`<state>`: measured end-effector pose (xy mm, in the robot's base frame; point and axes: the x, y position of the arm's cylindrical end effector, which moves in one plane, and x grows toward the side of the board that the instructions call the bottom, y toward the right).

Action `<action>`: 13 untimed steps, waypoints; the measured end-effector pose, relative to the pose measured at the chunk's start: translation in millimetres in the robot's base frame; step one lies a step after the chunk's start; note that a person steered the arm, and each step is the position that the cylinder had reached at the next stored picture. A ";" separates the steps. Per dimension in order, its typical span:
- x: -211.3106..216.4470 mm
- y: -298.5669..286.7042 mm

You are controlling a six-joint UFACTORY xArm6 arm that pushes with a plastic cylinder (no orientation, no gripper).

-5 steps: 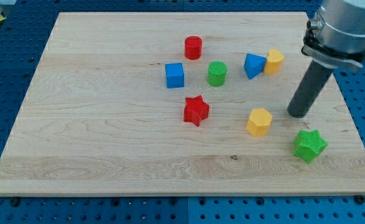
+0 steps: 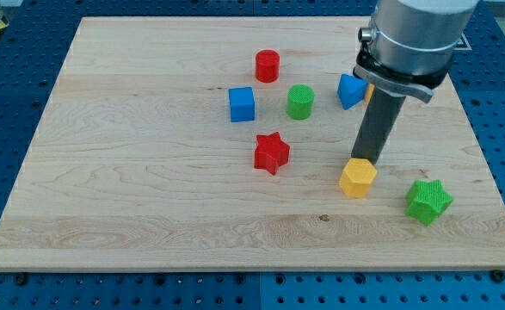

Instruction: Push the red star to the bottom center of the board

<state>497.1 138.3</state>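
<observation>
Red star [image 2: 271, 152] sits mid-board, untouched. My tip [image 2: 363, 159], plain rod holding nothing, just behind yellow block [image 2: 358, 177], right of star. Risk: sideways sweep drags yellow block into star.

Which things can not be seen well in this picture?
- Upper yellow block, camera view: mostly hidden behind the arm; shape unclear.
- My tip: whether it touches the yellow block below is unclear.
</observation>
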 end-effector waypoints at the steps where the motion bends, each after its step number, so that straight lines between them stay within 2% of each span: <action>1: 18.1 0.0; 4: 23.5 -24.8; 8: 23.6 -30.5; 9: -4.4 -30.5; 10: -51.5 -41.7; 11: -80.0 -89.2; 12: -80.5 -135.9; 13: -64.8 -150.1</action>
<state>432.3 -11.8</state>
